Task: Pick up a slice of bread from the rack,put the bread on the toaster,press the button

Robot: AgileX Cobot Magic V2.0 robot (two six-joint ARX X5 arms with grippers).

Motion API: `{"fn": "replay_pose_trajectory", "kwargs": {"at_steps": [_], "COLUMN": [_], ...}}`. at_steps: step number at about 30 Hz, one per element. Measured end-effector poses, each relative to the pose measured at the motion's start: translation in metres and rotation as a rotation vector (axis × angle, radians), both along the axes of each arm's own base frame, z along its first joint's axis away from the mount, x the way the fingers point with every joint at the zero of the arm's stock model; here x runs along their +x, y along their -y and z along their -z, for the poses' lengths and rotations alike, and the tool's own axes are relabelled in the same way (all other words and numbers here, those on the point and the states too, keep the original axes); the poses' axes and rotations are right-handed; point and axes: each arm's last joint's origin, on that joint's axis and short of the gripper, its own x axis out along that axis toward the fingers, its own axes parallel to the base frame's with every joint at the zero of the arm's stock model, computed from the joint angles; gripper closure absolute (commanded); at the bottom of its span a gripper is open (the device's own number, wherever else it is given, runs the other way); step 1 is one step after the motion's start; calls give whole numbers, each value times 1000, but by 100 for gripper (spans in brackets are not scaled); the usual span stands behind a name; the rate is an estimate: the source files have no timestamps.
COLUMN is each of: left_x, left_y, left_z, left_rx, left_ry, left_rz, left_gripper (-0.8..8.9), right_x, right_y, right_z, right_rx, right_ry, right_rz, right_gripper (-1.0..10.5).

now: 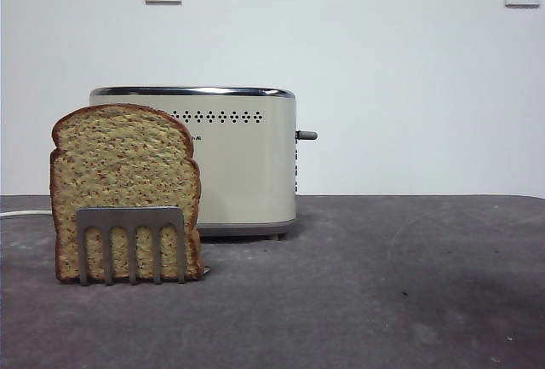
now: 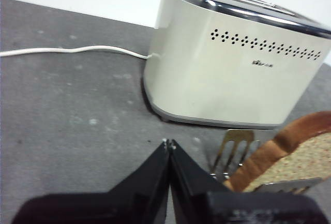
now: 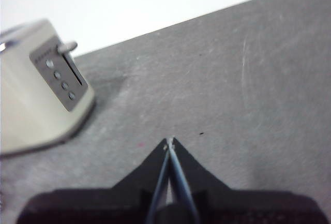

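Front view: even, diffuse illumination, wall rendered bright and nearly blown out; focus sharp on the bread (image 1: 124,186) and rack (image 1: 132,241). The toaster (image 1: 247,160) casts a soft shadow on the table (image 1: 383,284) to the right of its base; a darker patch lies at lower right of the frame. Faint specular line along the chrome rim. Left wrist view: background at upper left overexposed, a glare streak on the toaster's top edge; the gripper (image 2: 168,144) at bottom centre is soft and underexposed, detail lost in black. Right wrist view: overall soft focus, toaster at left edge blurred, wall washed out at top, table texture smeared.
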Motion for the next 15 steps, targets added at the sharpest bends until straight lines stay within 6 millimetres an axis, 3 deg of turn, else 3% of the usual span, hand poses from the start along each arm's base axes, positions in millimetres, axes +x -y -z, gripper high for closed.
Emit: {"fn": "replay_pose_trajectory", "kwargs": {"at_steps": [7,15], "left_x": [-3,-18], "left_y": [2,3], "left_z": [-6,-59], "left_rx": [-48,-49], "left_ry": [-26,85], "left_rz": [77,80], "left_gripper": [821,822], "right_x": [-2,-1], "right_y": [-2,-3], "right_z": [-10,-65], "right_rx": [146,154], "right_ry": [-33,12], "right_rz": [-48,-70], "right_gripper": [959,959]}}
